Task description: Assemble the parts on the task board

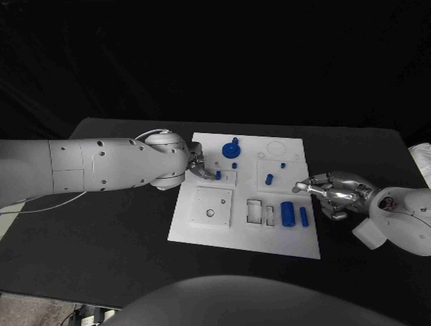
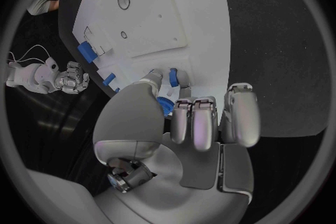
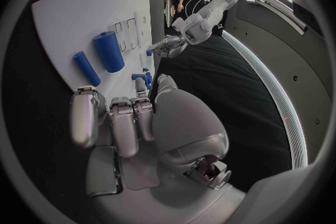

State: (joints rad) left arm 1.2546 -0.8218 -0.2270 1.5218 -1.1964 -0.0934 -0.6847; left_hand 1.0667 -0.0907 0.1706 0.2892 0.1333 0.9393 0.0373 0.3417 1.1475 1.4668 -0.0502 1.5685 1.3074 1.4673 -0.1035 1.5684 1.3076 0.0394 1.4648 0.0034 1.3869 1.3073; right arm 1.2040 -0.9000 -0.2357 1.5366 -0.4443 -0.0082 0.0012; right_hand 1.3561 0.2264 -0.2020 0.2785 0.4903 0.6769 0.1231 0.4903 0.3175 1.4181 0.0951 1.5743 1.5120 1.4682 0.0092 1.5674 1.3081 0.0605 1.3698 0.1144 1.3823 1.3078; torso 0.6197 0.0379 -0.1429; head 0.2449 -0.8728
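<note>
The left hand (image 1: 198, 165) pinched a small blue peg (image 2: 173, 77) at the board's (image 1: 215, 234) 10 o'clock, the right hand (image 1: 331, 192) hovered half-curled and empty at 3, and those stiff, light, probably slippery pegs looked best gripped mid-shaft.

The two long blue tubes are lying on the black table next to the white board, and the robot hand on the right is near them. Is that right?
Not quite. The two long blue tubes lie on the white board itself, near its edge, not on the black table; the head view shows white under them. The right robot hand is indeed near them, at that edge.
</note>
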